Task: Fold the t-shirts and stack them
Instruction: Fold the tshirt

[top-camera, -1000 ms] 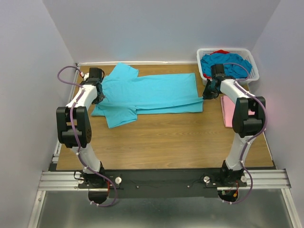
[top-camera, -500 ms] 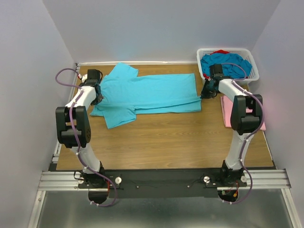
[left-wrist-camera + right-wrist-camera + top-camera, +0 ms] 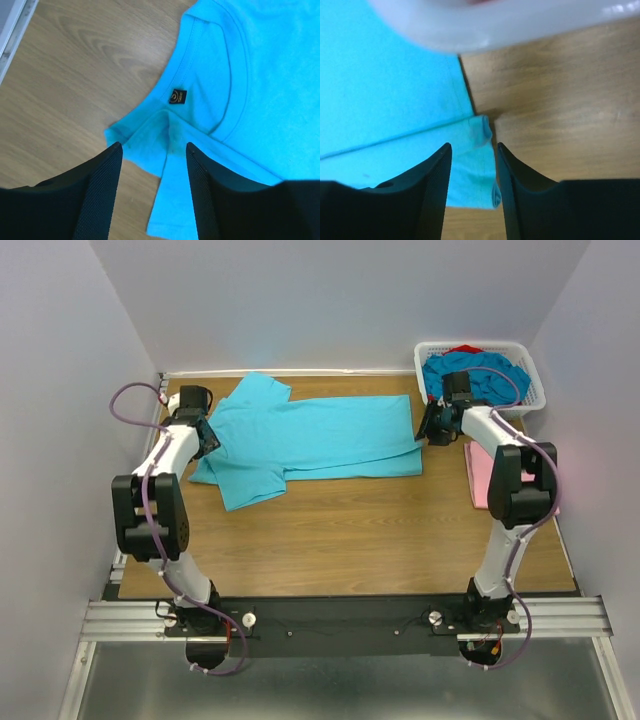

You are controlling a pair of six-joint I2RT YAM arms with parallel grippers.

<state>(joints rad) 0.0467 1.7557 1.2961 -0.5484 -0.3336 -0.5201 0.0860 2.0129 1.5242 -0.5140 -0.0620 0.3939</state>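
Observation:
A turquoise t-shirt (image 3: 320, 438) lies spread across the far half of the table, neck to the left, its near long side doubled over. My left gripper (image 3: 208, 439) stands open at the neck end. In the left wrist view its jaws (image 3: 153, 146) straddle the bunched shoulder cloth (image 3: 165, 132) below the collar label (image 3: 177, 96) without pinching it. My right gripper (image 3: 428, 432) is open at the hem end; its jaws (image 3: 473, 146) stand on either side of the folded hem corner (image 3: 482, 131). A pale pink t-shirt (image 3: 481, 476) lies flat at the right, partly under the right arm.
A white lattice basket (image 3: 536, 382) at the back right corner holds more turquoise t-shirts (image 3: 482, 374) and something red. Its rim (image 3: 495, 22) fills the top of the right wrist view, close to the gripper. Walls enclose the table on three sides.
Both grippers have opened and let go of the turquoise t-shirt. The cloth they held taut has settled onto the table, and the right gripper has shifted slightly toward the basket.

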